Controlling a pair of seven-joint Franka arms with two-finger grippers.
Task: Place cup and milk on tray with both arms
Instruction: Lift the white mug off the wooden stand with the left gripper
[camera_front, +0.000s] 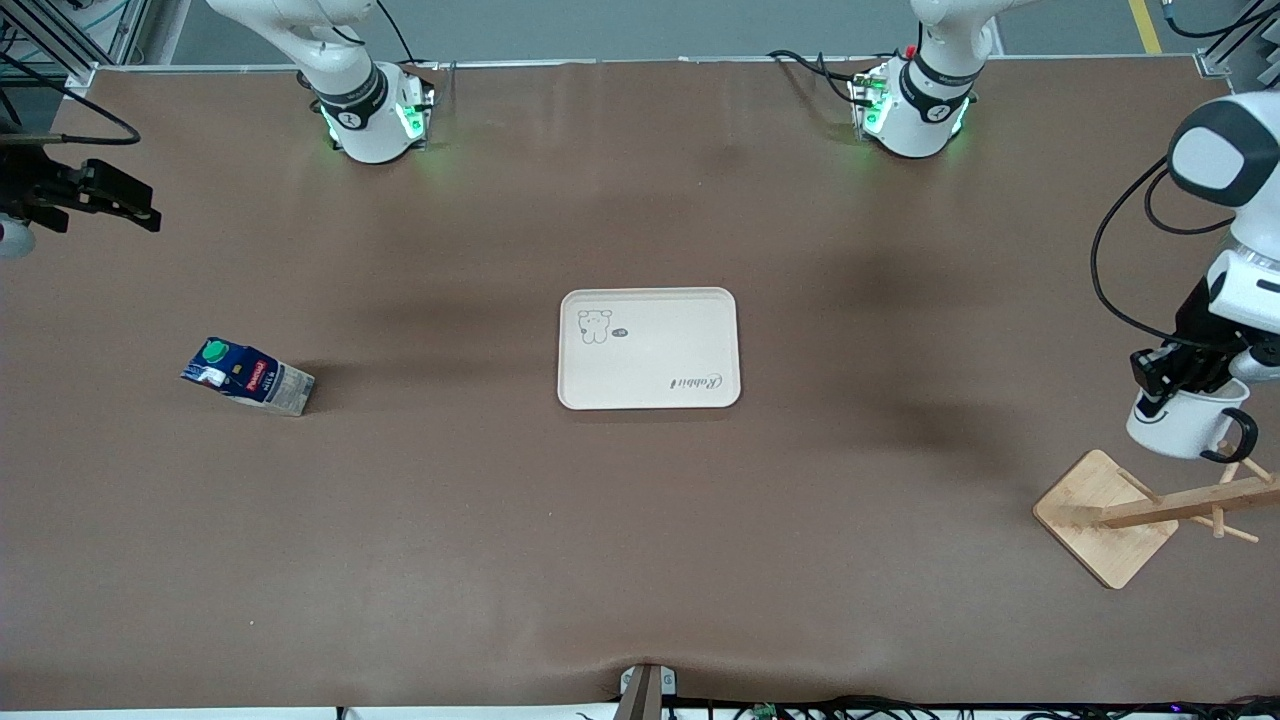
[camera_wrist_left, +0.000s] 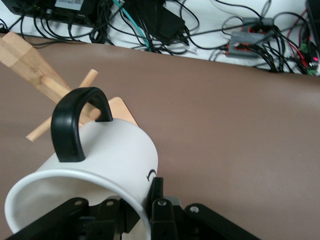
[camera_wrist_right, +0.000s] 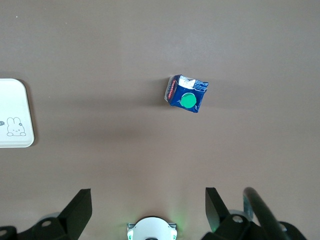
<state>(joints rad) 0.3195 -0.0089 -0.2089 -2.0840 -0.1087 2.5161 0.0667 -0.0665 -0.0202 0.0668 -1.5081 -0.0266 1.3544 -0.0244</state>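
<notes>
The left gripper (camera_front: 1180, 385) is clamped on the cup's (camera_front: 1185, 420) rim, holding it over the wooden rack (camera_front: 1110, 515), presumably for carrying to the tray (camera_front: 650, 385). The right gripper (camera_front: 120, 195), fingers apart, waits high above the milk (camera_front: 247, 376), which stands on the table toward the right arm's end.

Brown bench (camera_front: 640, 560) as I see it from the high camera.

On my bench the cream tray (camera_front: 649, 348) lies flat at the middle. The milk (camera_front: 247, 376) stands toward the right arm's end, a little nearer to the front camera than the tray. A wooden rack (camera_front: 1105, 516) sits on its square base toward the left arm's end, nearer to the camera still. Both green-lit arm bases (camera_front: 375, 120) are mounted along the top edge.
</notes>
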